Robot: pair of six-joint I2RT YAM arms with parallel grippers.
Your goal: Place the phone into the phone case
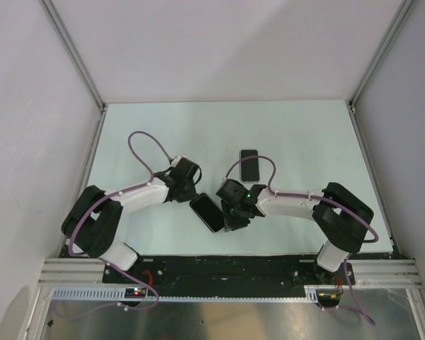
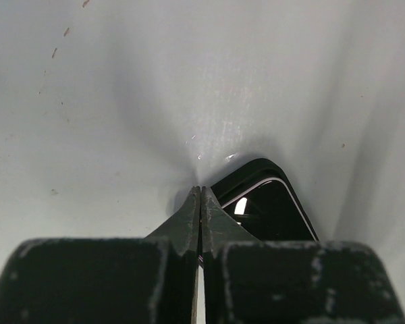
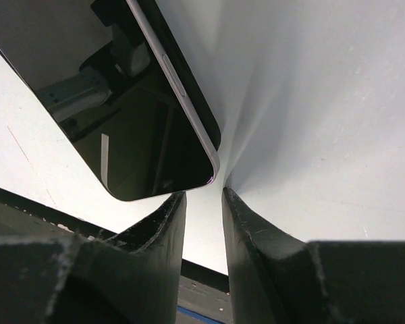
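A glossy black phone (image 1: 207,212) with a silver edge lies slanted between the two grippers. In the left wrist view its corner (image 2: 270,209) sits inside the black rim of the phone case (image 2: 256,165). In the right wrist view the phone (image 3: 121,115) fills the upper left, with the dark case edge (image 3: 201,118) along its right side. My left gripper (image 1: 190,191) (image 2: 200,192) is shut on the case's edge, near its corner. My right gripper (image 1: 234,216) (image 3: 204,192) stands narrowly open with nothing between the fingers, just below the phone's other end.
A second dark phone-shaped slab (image 1: 249,165) lies flat farther back at the centre. The white table (image 1: 304,142) is walled by grey panels left and right. The black base rail (image 1: 219,269) runs along the near edge.
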